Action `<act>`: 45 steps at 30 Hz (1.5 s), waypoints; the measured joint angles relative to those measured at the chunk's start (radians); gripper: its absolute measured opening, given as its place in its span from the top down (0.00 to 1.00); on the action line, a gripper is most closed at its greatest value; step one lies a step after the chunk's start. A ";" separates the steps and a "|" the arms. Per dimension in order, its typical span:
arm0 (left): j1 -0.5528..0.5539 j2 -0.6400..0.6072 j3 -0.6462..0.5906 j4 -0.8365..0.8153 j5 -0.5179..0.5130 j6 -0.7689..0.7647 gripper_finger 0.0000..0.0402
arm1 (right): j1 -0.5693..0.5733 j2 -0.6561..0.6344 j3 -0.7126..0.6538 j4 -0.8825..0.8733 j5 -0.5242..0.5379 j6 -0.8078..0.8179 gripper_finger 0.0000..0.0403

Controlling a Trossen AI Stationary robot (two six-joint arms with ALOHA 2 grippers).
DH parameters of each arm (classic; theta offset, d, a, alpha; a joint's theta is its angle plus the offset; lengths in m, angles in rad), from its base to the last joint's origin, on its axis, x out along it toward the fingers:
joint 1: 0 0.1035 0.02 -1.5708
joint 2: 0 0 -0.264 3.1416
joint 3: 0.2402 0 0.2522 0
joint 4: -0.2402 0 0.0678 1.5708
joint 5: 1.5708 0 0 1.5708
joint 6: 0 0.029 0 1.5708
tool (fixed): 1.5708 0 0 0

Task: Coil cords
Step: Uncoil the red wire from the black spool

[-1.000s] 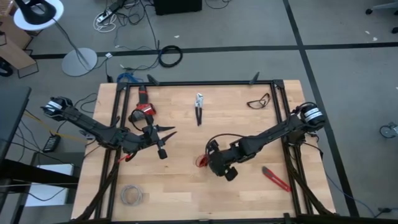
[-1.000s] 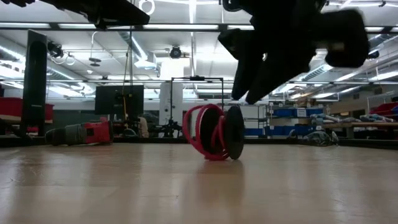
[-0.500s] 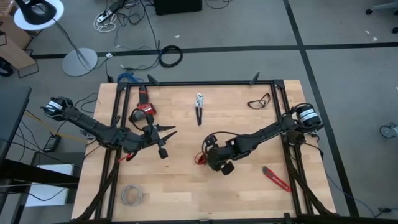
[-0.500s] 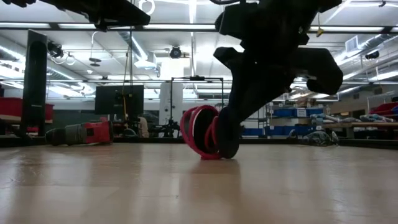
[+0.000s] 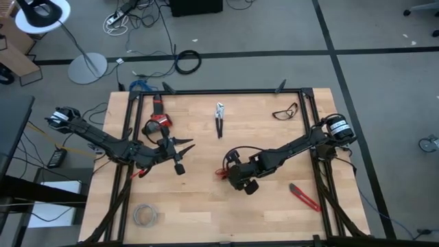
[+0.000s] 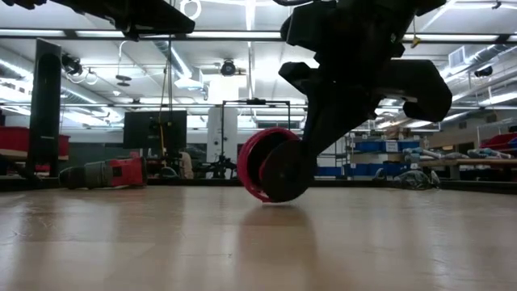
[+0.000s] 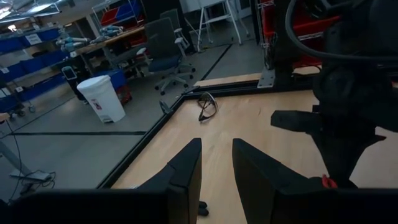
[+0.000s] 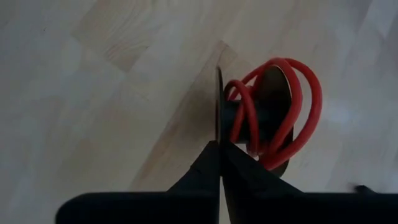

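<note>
While a workshop with blue bins, shelves and ceiling lights fills the room behind, the pale wooden table (image 5: 206, 199) carries pliers (image 5: 219, 119) at twelve o'clock, glasses (image 5: 285, 110) at two, and a red-handled cutter (image 5: 304, 197) at four. The red wire (image 8: 292, 118) sits near the centre, looped in several turns around a dark spool (image 6: 279, 171). The right gripper (image 8: 219, 155) hangs over it, fingers pressed together. The left gripper (image 7: 216, 163) waits at nine o'clock, fingers slightly apart, holding nothing.
</note>
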 joint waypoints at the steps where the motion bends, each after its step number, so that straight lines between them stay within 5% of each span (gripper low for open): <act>1: 0.000 0.000 0.000 0.000 0.000 0.005 0.76 | 0.000 0.000 0.001 -0.001 0.000 0.007 0.99; 19: 0.000 0.037 0.000 0.010 0.045 -0.021 0.72 | 0.016 -0.143 0.095 0.014 0.210 -0.037 1.00; 27: 0.000 0.037 0.000 0.032 0.045 -0.019 0.72 | 0.016 -0.281 0.095 0.164 0.218 -0.044 1.00; 37: 0.000 0.037 0.000 0.144 0.053 0.032 0.72 | -0.025 -0.482 0.096 0.472 -0.101 0.185 1.00; 45: 0.000 0.037 0.000 0.379 0.174 0.084 0.72 | -0.096 -0.484 0.077 0.454 -0.257 0.391 1.00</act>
